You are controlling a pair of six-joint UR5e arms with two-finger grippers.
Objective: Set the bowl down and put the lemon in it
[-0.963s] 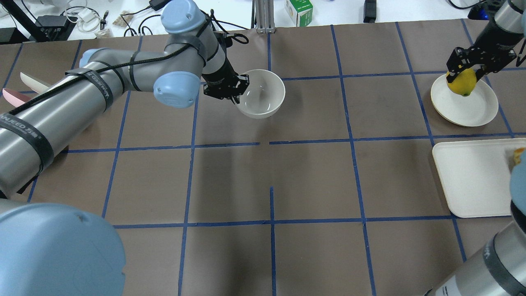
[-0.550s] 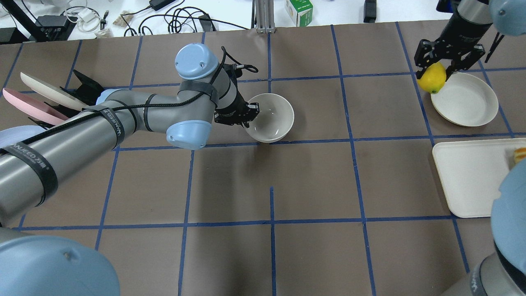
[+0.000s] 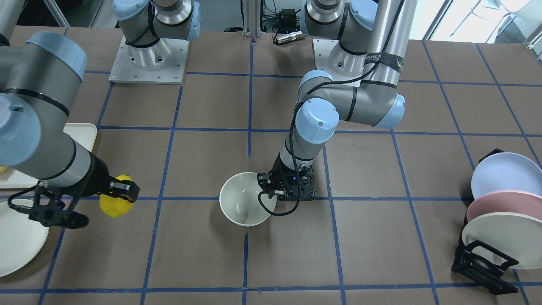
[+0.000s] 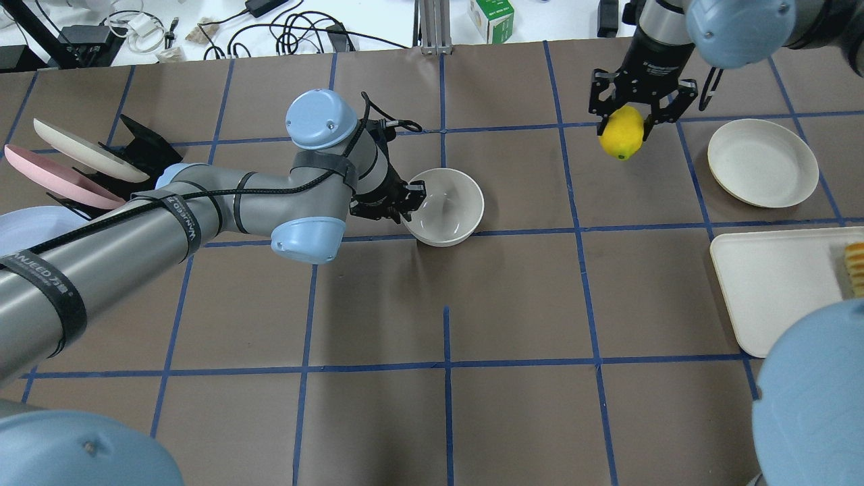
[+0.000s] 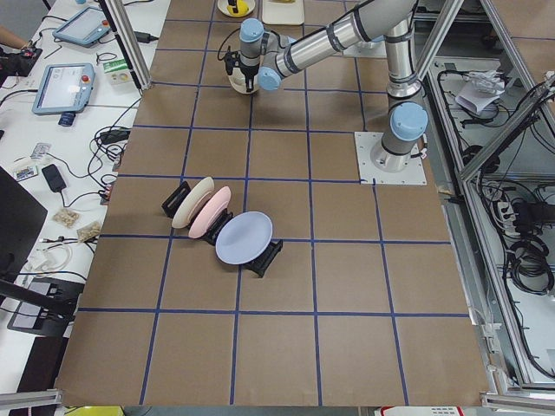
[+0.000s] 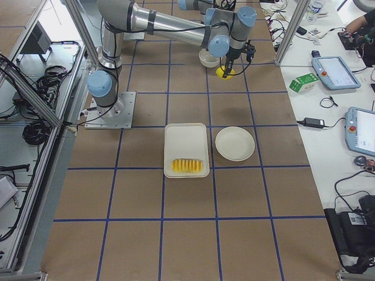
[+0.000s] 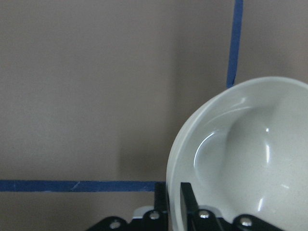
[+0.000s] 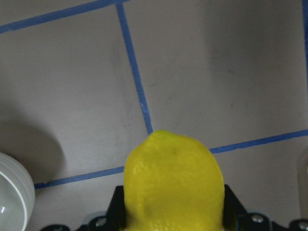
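The cream-white bowl (image 4: 445, 206) sits upright at the table's middle, on a blue tape line; it also shows in the front view (image 3: 247, 204) and the left wrist view (image 7: 245, 159). My left gripper (image 4: 407, 203) is shut on the bowl's left rim, one finger inside and one outside. My right gripper (image 4: 624, 131) is shut on the yellow lemon (image 4: 622, 132) and holds it above the table, to the right of the bowl and left of the flat plate. The lemon fills the right wrist view (image 8: 173, 185) and shows in the front view (image 3: 113, 202).
A flat cream plate (image 4: 763, 162) lies at the far right. A white tray (image 4: 776, 290) with sliced yellow food (image 4: 854, 266) sits below it. A black rack with several plates (image 4: 74, 162) stands at the left. Cables and a box lie beyond the far edge.
My right gripper has carried the lemon off the plate and leftward toward the bowl. My left gripper has brought the bowl down toward the table's middle; it has barely shifted since.
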